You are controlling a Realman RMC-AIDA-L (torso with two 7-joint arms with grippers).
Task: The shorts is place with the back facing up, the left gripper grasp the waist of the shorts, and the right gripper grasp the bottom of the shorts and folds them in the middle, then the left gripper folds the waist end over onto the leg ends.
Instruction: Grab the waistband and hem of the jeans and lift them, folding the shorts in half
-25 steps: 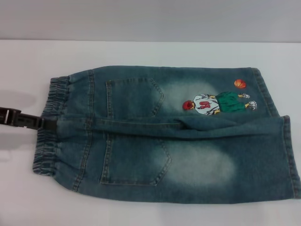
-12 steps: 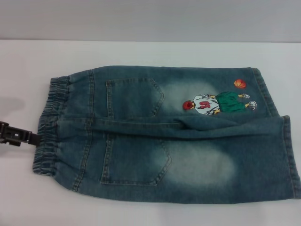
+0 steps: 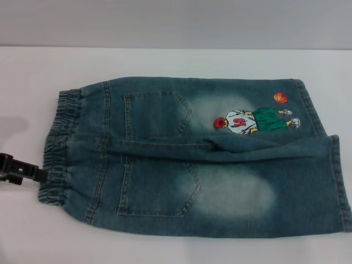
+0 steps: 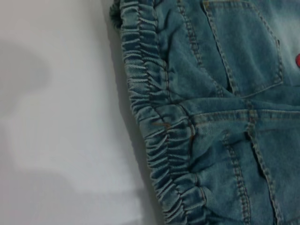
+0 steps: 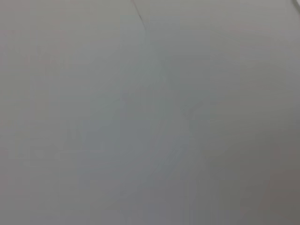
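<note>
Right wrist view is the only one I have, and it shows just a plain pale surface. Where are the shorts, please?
Observer: The faded blue denim shorts lie flat on the white table, patch pockets up. The ruffled elastic waistband points to the robot's left and the hemmed leg ends point to its right.
Operator: Is any gripper near them?
Observer: Yes. In the head view the black left gripper is low over the table, at the nearer end of the waistband. I cannot tell whether it touches the cloth.
Operator: And the right gripper?
Observer: It appears in no view, and nothing is at the leg ends.
</note>
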